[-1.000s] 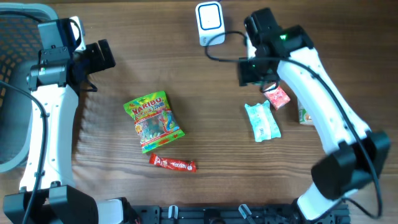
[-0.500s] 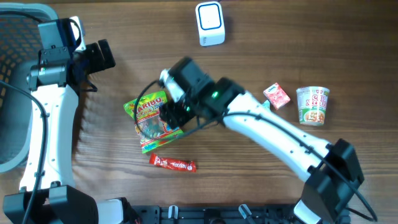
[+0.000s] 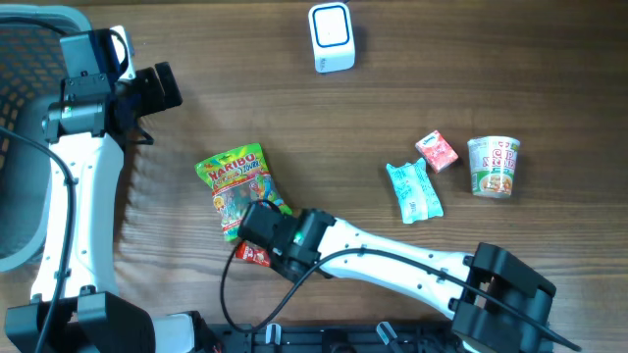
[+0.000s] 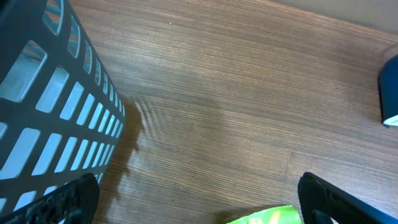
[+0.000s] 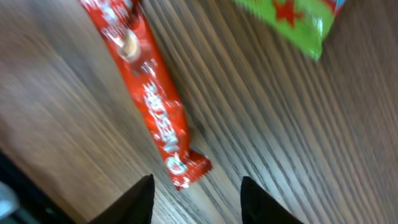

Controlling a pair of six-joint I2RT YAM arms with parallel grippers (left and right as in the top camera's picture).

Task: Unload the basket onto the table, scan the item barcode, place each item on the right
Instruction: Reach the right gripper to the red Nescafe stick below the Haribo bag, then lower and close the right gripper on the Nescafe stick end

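The right gripper (image 5: 198, 202) is held over the red bar (image 5: 155, 106), fingers apart, at 6 o'clock of the gummy bag (image 3: 240, 188). The left gripper (image 4: 199, 202) is spread wide.

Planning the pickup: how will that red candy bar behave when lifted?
The red candy bar looks slim with a glossy wrapper, so probably light and a bit slippery. It lies flat on the table, so the right end effector may scrape wood before gripping. Its crimped end likely flexes; the body seems fairly stiff.
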